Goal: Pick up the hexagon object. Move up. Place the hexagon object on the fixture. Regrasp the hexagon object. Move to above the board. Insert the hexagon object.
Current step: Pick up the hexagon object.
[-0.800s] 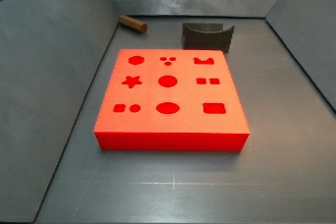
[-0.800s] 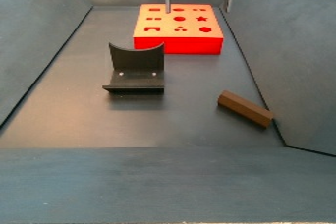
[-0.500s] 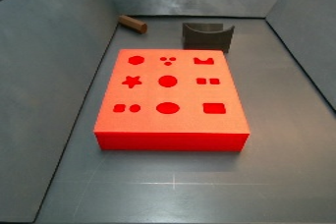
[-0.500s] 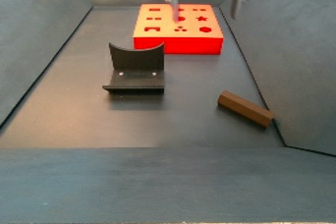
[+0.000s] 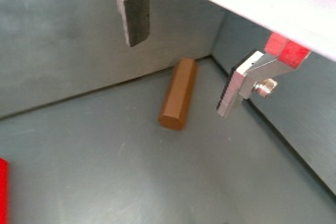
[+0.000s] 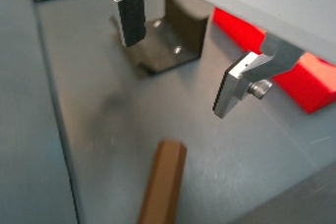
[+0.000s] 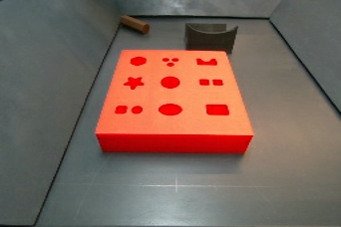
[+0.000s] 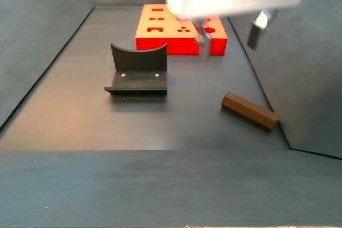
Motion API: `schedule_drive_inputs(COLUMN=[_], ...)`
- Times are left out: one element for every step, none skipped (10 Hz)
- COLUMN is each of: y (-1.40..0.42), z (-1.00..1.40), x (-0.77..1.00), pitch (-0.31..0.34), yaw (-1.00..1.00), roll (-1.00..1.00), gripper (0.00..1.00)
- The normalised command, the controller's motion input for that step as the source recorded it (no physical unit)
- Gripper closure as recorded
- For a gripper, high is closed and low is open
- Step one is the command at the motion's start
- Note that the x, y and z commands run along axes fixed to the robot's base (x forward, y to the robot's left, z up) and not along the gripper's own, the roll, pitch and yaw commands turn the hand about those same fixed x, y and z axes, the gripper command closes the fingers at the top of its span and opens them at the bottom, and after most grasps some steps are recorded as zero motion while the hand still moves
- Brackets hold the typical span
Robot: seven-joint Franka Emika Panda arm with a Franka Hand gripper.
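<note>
Reaching for the first step, the pick-up, the end effector (image 5: 184,56) hangs above the floor with its silver fingers (image 5: 133,12) spread wide and nothing between them. The hexagon object (image 5: 179,92) lies flat on the floor near a side wall and towards a corner, well apart from the board (image 7: 173,100); in a wrist view it shows below the gap between the fingers, though nearer one plate than the other. In a side view the end effector (image 8: 227,35) sits high, over the strip between the board and the peg (image 8: 250,111).

The next move, as I judge it, calls for centring the gap over the peg, turning the plates so they close across its narrow width, then lowering until the pads flank it. The nearby wall leaves little room on that side.

The board's cut-outs all look empty. The fixture (image 8: 136,70) stands alone near the board's far edge, its notch bare.
</note>
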Motion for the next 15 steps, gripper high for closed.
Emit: schedule_drive_inputs(y=[0.2, 0.19, 0.19, 0.2, 0.21, 0.21, 0.19, 0.14, 0.08, 0.08, 0.14, 0.12, 0.08, 0.03, 0.0], z=[-0.93, -0.97, -0.97, -1.0, -1.0, -1.0, -1.0, -1.0, -1.0, -1.0, -1.0, -1.0, -1.0, -1.0, -1.0], x=[-0.46, -0.43, -0.42, -0.35, -0.18, -0.03, 0.0, 0.0, 0.08, 0.22, 0.36, 0.4, 0.41, 0.42, 0.41], pitch=[-0.151, -0.131, -0.129, -0.107, -0.051, -0.033, -0.033, -0.027, -0.023, -0.016, -0.004, 0.0, 0.0, 0.0, 0.0], yaw=[0.67, 0.69, 0.69, 0.68, 0.67, 0.67, 0.66, 0.63, 0.59, 0.57, 0.52, 0.49, 0.47, 0.44, 0.35], roll=[0.12, 0.09, 0.08, 0.07, 0.04, 0.02, 0.02, 0.01, 0.0, 0.0, -0.05, -0.06, -0.04, -0.03, 0.0], gripper=[0.0, 0.0, 0.0, 0.0, 0.0, 0.0, 0.0, 0.0, 0.0, 0.0, 0.0, 0.0, 0.0, 0.0, 0.0])
